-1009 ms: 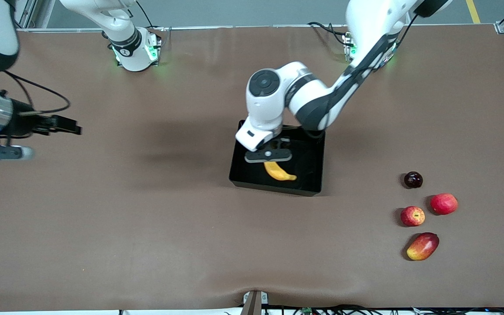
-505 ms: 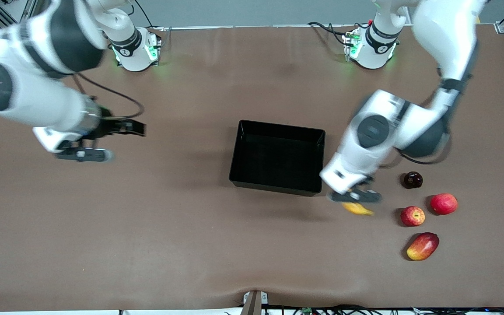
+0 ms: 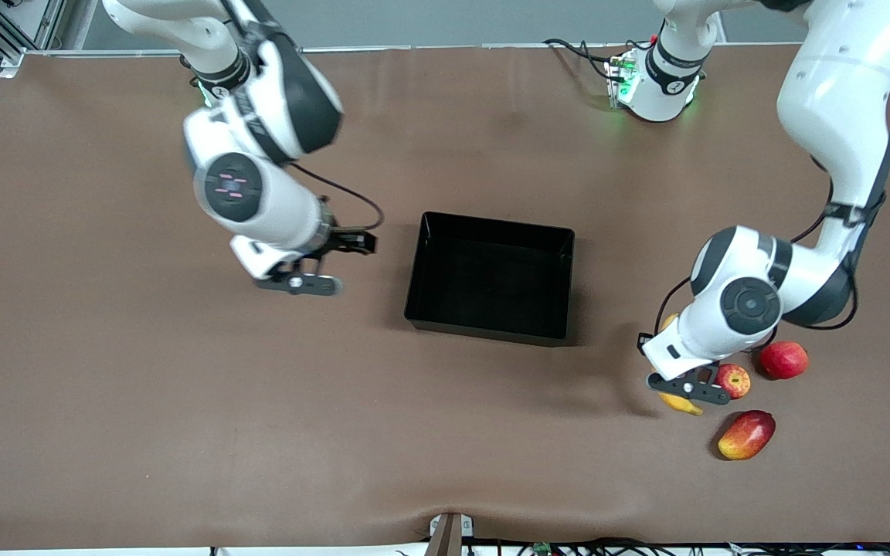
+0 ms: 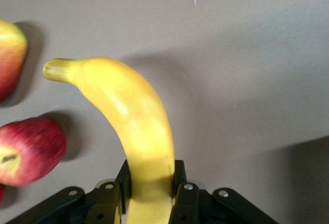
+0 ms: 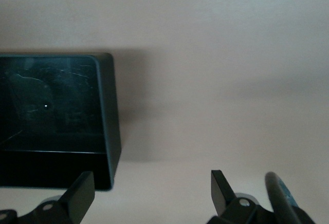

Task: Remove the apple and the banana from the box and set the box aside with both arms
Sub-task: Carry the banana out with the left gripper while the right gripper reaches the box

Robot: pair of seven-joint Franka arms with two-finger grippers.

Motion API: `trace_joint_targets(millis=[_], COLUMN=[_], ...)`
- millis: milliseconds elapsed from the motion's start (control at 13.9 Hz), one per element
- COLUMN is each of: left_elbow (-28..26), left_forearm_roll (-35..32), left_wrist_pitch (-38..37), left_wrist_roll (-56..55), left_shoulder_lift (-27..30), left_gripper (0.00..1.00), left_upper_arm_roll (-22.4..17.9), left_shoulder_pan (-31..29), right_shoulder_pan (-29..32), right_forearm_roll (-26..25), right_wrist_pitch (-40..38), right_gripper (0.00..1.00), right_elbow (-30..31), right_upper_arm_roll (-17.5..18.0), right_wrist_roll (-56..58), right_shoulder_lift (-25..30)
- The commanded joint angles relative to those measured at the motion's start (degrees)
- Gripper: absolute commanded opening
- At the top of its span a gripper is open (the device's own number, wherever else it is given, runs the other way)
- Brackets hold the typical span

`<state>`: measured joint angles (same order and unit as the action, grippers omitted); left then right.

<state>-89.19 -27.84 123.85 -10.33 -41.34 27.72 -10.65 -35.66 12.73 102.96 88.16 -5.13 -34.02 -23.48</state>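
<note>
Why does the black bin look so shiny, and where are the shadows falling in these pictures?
Front view: the glossy black plastic bin shows faint sheen; soft shadows lie on the brown table under both arms. Right wrist view: the bin's floor reflects light, showing fine scratches. Left wrist view: the long curved yellow banana in the left gripper casts a soft shadow; a highlight runs along its peel.
</note>
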Motion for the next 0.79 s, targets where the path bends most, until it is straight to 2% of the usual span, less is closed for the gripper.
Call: trace_joint_targets(millis=[0,360,432,577,649,721], left_elbow=[-0.11,-2.13,-2.39,-2.48,-2.48,-2.48], left_forearm_roll=[-3.0,-5.82,-6.34,-6.44,-6.44,-6.35], left_wrist_pitch=[2.44,6.65,6.75,7.02,7.02,6.76], left_wrist_roll=[1.62,2.33,2.33,2.33,2.24,1.46], left_shoulder_lift=[-1.9,-3.31,-3.31,-3.05,-2.79,-2.35], left_gripper=[0.0,0.19,0.32,0.91,1.0,1.0], left_upper_arm_roll=[0.49,-0.12,-0.3,-0.3,-0.3,-0.3], left_shoulder_pan=[-0.51,-2.7,-3.14,-3.32,-3.24,-3.41], right_shoulder_pan=[-3.09,-7.92,-8.28,-10.04,-10.22,-10.31], right_forearm_roll=[1.07,0.72,0.28,0.1,0.01,-0.51], right_wrist_pitch=[2.94,9.1,9.62,13.04,14.01,14.2], right_gripper=[1.0,1.0,1.0,1.0,0.94,0.75], right_elbow=[-0.97,-0.97,-0.97,-0.28,-0.1,0.25], right_upper_arm_roll=[-0.67,-0.85,-0.85,-0.85,-0.85,-0.85], right_wrist_roll=[-1.75,-5.44,-6.32,-8.25,-8.17,-8.17], right_shoulder_lift=[-3.49,-9.2,-10.0,-11.93,-12.37,-12.55])
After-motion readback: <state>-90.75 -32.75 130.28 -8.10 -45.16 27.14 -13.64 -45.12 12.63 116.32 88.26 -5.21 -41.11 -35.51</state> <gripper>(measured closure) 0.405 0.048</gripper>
